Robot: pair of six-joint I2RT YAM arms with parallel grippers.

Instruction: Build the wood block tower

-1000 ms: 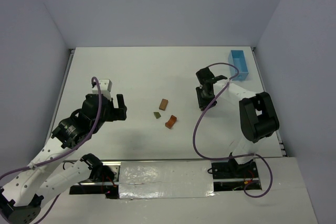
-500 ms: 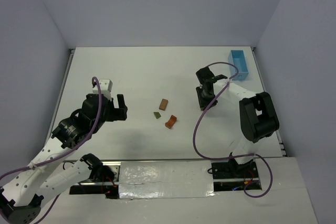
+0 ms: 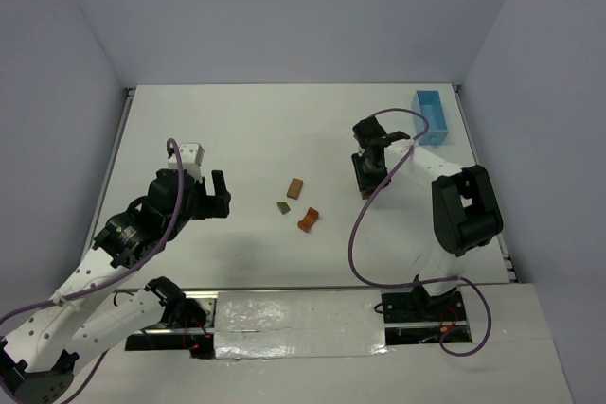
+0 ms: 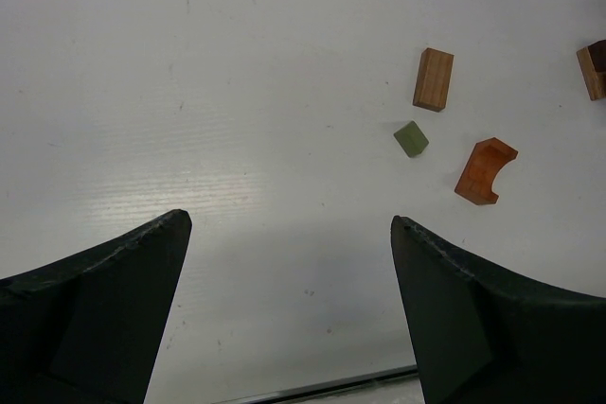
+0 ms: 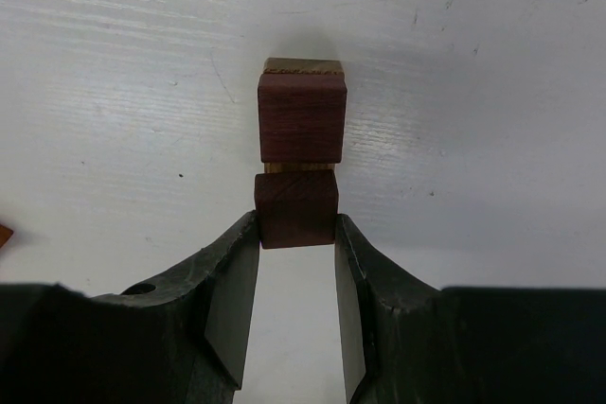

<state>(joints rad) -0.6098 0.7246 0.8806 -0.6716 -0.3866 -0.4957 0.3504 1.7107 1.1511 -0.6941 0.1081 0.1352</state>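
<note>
Dark brown, the block (image 5: 295,210) clamped in the right gripper (image 5: 295,231) meets the wood block tower (image 5: 303,120), brown on tan, near the blue tray (image 3: 431,115); I judge it is held to seat it squarely. Farther from the tray lie the tan block (image 3: 295,187), olive block (image 3: 283,206) and orange block (image 3: 308,220). Farthest from the tray is the left gripper (image 4: 289,234), spread wide and empty, probably idle.

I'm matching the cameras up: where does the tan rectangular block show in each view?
Top external: tan block near the centre of the picture.
Left wrist: upper right, beyond the open fingers.
Right wrist: not in it.
Shared landmark: the olive-green block lying close beside it in the top and left wrist views.
</note>
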